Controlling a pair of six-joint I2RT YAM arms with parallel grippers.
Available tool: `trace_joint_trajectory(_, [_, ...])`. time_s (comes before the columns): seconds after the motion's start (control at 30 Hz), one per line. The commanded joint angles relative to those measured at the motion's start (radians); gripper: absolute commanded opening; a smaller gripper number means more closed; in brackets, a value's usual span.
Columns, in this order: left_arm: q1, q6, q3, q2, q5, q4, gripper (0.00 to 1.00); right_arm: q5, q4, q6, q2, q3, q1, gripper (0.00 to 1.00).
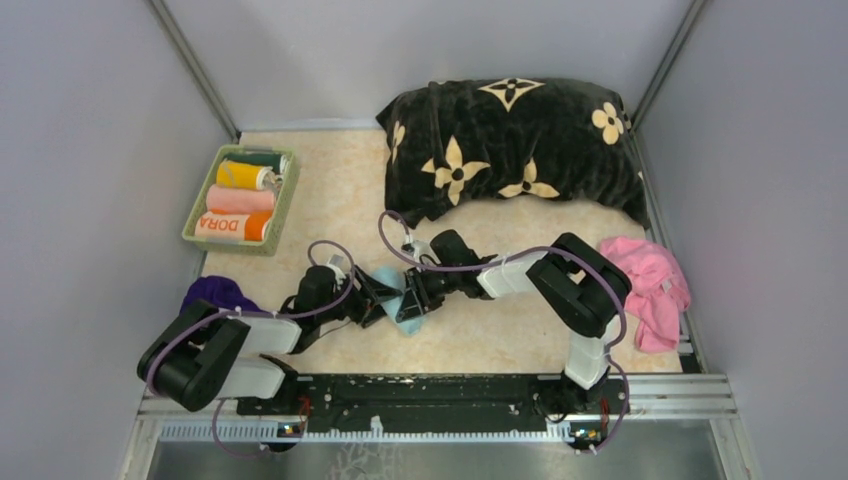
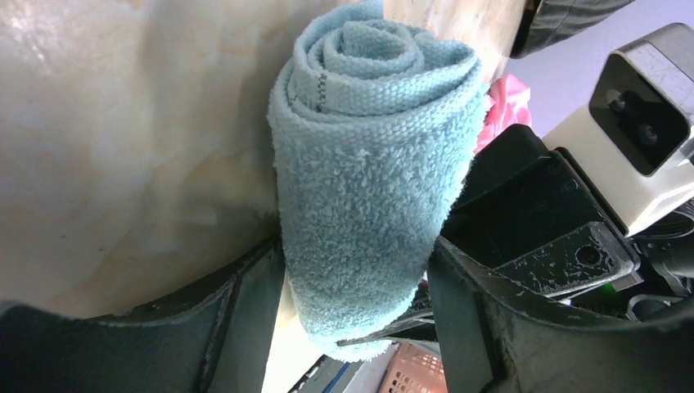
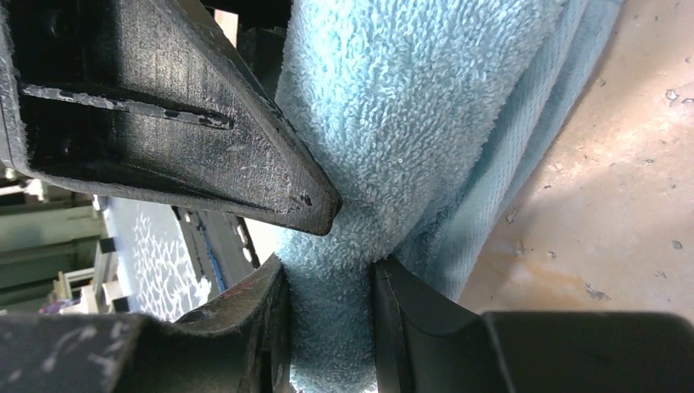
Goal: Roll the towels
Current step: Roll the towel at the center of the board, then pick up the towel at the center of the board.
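Note:
A light blue towel (image 1: 398, 305), rolled into a tight spiral (image 2: 372, 164), sits mid-table between both grippers. My left gripper (image 1: 378, 302) is closing on the roll, its fingers (image 2: 245, 327) around both sides. My right gripper (image 1: 415, 295) is shut on the same towel (image 3: 393, 123), pinching the roll from the other end. A loose pink towel (image 1: 650, 285) lies at the right edge. A dark purple towel (image 1: 215, 293) lies crumpled at the left, by my left arm. Rolled yellow, peach and orange "DORA" towels lie in a green basket (image 1: 193, 222).
The big black cushion with beige flowers (image 1: 510, 150) fills the back right of the table. The green basket stands at the back left. Grey walls close in both sides. The black rail (image 1: 420, 390) with the arm bases runs along the near edge.

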Motion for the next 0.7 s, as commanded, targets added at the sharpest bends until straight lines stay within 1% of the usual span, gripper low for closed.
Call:
trace_joint_trajectory(0.0, [-0.006, 0.012, -0.009, 0.064, -0.016, 0.025, 0.7, -0.029, -0.065, 0.023, 0.071, -0.053, -0.011, 0.25])
trace_joint_trajectory(0.17, [-0.005, 0.025, 0.004, 0.104, -0.021, 0.027, 0.69, -0.063, -0.047, 0.036, 0.105, -0.056, -0.021, 0.25])
trace_joint_trajectory(0.3, [-0.009, 0.034, 0.016, 0.139, -0.022, 0.027, 0.65, -0.069, -0.041, 0.034, 0.108, -0.056, -0.026, 0.25])
trace_joint_trajectory(0.47, [-0.023, 0.029, 0.025, 0.162, -0.031, 0.038, 0.49, -0.018, -0.098, 0.001, 0.06, -0.042, -0.026, 0.26])
trace_joint_trajectory(0.5, [-0.023, 0.027, 0.025, 0.159, -0.035, 0.041, 0.44, -0.008, -0.11, -0.005, 0.045, -0.039, -0.026, 0.27])
trace_joint_trajectory(0.53, [-0.022, 0.023, 0.024, 0.154, -0.042, 0.042, 0.42, 0.003, -0.123, -0.013, 0.031, -0.035, -0.026, 0.29])
trace_joint_trajectory(0.67, [-0.021, 0.018, 0.042, 0.1, -0.066, 0.024, 0.38, 0.06, -0.2, -0.053, -0.053, -0.019, -0.026, 0.41])
